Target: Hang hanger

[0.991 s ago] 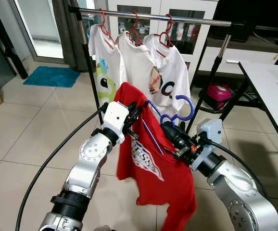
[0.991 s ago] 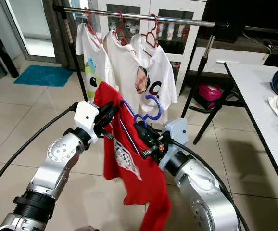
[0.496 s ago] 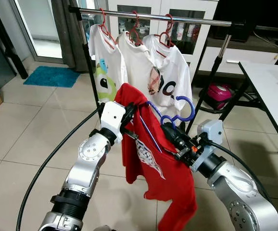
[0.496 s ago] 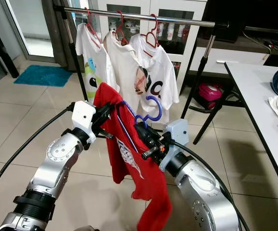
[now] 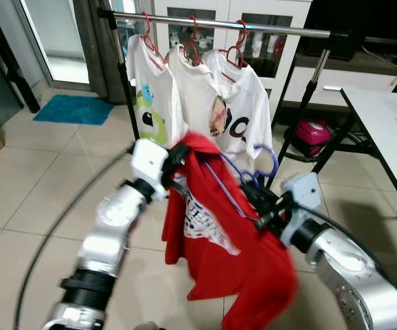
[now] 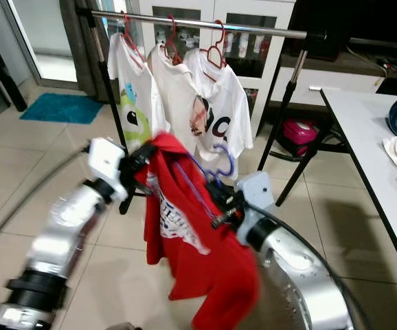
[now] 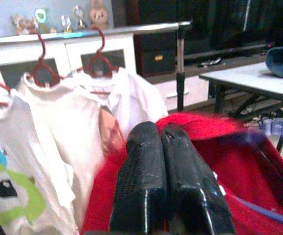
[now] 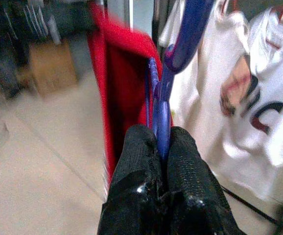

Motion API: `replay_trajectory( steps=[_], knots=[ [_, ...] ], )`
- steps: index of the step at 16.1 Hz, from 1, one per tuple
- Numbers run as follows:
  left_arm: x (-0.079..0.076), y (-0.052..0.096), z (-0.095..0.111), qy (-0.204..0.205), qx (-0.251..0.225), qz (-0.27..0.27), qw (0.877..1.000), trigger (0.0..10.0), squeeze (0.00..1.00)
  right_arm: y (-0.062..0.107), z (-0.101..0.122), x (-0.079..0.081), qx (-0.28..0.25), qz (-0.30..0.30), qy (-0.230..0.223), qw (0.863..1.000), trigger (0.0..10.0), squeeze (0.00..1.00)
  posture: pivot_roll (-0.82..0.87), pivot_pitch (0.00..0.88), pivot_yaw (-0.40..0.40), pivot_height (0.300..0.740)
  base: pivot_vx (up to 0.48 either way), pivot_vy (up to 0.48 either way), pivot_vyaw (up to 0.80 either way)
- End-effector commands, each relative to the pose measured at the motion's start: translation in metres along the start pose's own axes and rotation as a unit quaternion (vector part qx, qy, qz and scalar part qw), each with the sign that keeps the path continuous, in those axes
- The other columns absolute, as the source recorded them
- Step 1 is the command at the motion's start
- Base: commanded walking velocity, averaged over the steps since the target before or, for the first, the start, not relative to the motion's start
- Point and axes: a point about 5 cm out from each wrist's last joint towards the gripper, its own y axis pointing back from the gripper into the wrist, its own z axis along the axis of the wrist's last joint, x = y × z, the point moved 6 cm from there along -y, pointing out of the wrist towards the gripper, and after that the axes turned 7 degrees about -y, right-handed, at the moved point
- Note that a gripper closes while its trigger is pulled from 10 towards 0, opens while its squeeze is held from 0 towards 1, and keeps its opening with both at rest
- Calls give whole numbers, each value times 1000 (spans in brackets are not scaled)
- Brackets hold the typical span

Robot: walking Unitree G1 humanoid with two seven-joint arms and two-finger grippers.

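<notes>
Head cameras look forward and down at the clothes rail (image 5: 219, 23); wrist cameras look closely along each gripper, sharing the red shirt (image 6: 191, 227).

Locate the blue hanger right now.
Centre of the left eye view: blue hanger in the right gripper, inside the red shirt, below the rail.

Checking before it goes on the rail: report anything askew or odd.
The red T-shirt sits askew on the blue plastic hanger: bunched over one end, its body sagging below the right gripper. The left gripper pinches its shoulder.

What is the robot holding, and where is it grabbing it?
The right gripper pinches the blue hanger by its neck; the left gripper grips the red shirt at its shoulder.
</notes>
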Motion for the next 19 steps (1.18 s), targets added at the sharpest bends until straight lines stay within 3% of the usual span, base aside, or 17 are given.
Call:
replay_trajectory(
  steps=[1, 2, 3, 4, 5, 6, 7, 10, 13, 14, 15, 16, 17, 19],
  knots=[
    [12, -2, 22, -5, -24, -3, 1000, 0, 0, 1, -3, 4, 14, 15, 17, 1000, 10000, 0, -91, 0, -4, 740, 0, 0, 0],
    [12, -2, 22, -5, -24, -3, 1000, 0, 0, 1, -3, 4, 14, 15, 17, 1000, 10000, 0, -91, 0, -4, 740, 0, 0, 0],
    [34, -1, 27, -13, -17, 19, 1000, 0, 0, 6, -4, 10, 26, 47, 28, 998, 10000, 0, -91, 0, -3, 740, 0, 0, 0],
    [34, -1, 27, -13, -17, 19, 1000, 0, 0, 6, -4, 10, 26, 47, 28, 998, 10000, 0, -91, 0, -3, 740, 0, 0, 0],
    [63, 1, 30, -23, -6, 66, 998, 0, 0, 15, -6, 19, 40, 94, 39, 994, 10000, 0, -92, 0, 0, 740, 0, 0, 0],
    [63, 1, 30, -23, -6, 66, 998, 0, 0, 15, -6, 19, 40, 94, 39, 994, 10000, 0, -92, 0, 0, 740, 0, 0, 0],
    [90, 6, 25, -40, 21, 114, 992, 0, 0, 23, -5, 27, 43, 131, 33, 990, 10000, 0, -93, 0, 2, 740, 0, 0, 0],
    [138, 26, 7, -61, 79, 206, 973, 0, 0, 40, 3, 34, 29, 181, 1, 983, 10000, 0, -93, 0, 3, 740, 0, 0, 0],
    [152, 34, -3, -44, 99, 241, 964, 0, 0, 45, 14, 38, -1, 203, -40, 978, 10000, 0, -91, 0, 3, 740, 0, 0, 0],
    [158, 36, -8, -15, 97, 264, 960, 0, 0, 51, 15, 47, 5, 233, -47, 971, 10000, 0, -90, 0, 4, 740, 0, 0, 0],
    [157, 35, -9, -9, 96, 262, 960, 0, 0, 51, 16, 48, 3, 236, -48, 971, 10000, 0, -91, 0, 4, 740, 0, 0, 0],
    [145, 27, -9, 1, 91, 232, 968, 0, 0, 45, 20, 44, -11, 218, -43, 975, 10000, 0, -93, 0, 6, 740, 0, 0, 0],
    [97, 7, -10, 16, 80, 113, 990, 0, 0, 31, 32, 35, -48, 173, -50, 982, 10000, 0, -96, 0, 10, 740, 0, 0, 0],
    [47, -3, -8, 22, 68, -4, 997, 0, 0, 18, 41, 31, -75, 141, -72, 984, 10000, 0, -97, 0, 10, 740, 0, 0, 0]
  ],
)
